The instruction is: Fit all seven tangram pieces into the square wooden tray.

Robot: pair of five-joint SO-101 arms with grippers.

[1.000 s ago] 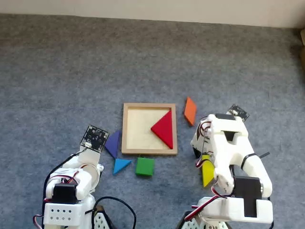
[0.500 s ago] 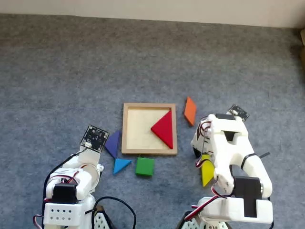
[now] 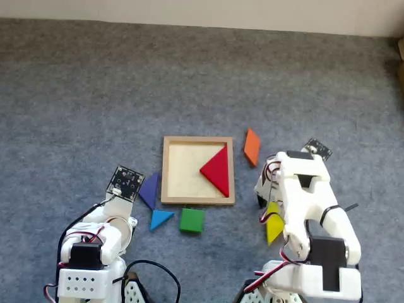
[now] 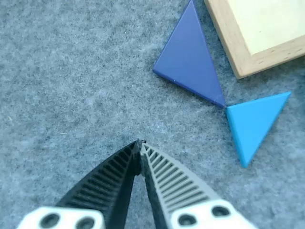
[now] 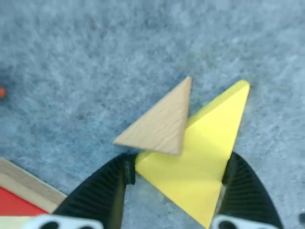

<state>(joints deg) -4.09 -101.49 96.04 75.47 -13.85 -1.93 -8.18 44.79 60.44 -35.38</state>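
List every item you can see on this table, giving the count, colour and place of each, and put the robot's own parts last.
tray: one, pale wood, middle of the mat
red triangle: one, red, inside the tray against its right side
orange slanted piece: one, orange, on the mat right of the tray
dark blue triangle: one, dark blue, beside the tray's left edge
light blue triangle: one, light blue, near the tray's front left corner
green square: one, green, just in front of the tray
yellow triangle: one, yellow, in the right gripper
wooden triangle: one, bare wood, against the yellow triangle
mat: one, grey, covering the table
left gripper: one, black and grey, shut, over bare mat
right gripper: one, black, closed on the yellow triangle
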